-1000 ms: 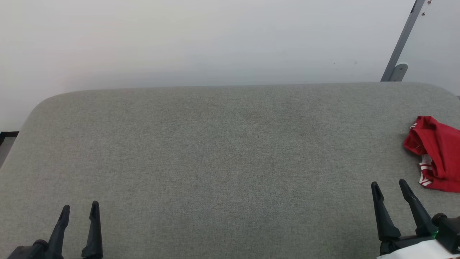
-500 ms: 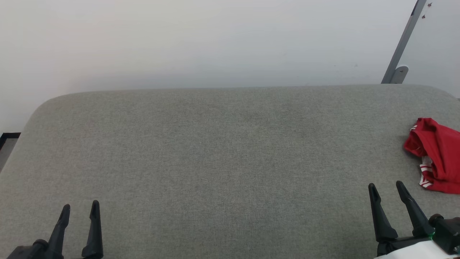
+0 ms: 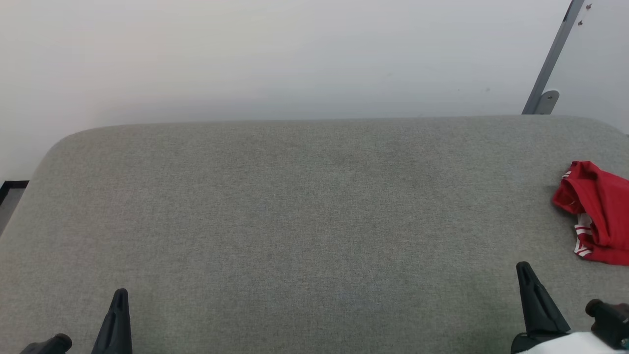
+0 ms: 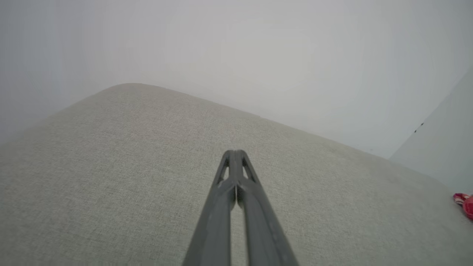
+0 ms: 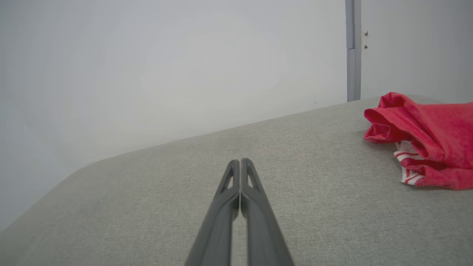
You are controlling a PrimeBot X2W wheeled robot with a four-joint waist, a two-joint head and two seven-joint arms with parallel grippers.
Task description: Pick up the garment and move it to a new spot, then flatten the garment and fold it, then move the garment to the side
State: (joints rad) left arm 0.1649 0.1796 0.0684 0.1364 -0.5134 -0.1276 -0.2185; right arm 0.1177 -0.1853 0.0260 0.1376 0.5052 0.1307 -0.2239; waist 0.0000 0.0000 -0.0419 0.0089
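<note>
The garment lies crumpled at the right edge of the grey padded table, red with a bit of white-striped trim showing; part of it runs out of the head view. In the right wrist view the garment sits ahead and to the right of my right gripper, well apart from it. My right gripper is shut and empty near the table's front right. My left gripper is shut and empty at the front left, its fingertips together. A sliver of the garment shows far right in the left wrist view.
A pale wall rises right behind the table. A grey slanted metal post stands at the back right corner. A strip of floor shows past the table's left edge.
Both grippers have shut: each showed two spread fingers before, now a single closed tip. Both tips sit lower in the head view. The garment has not moved.
</note>
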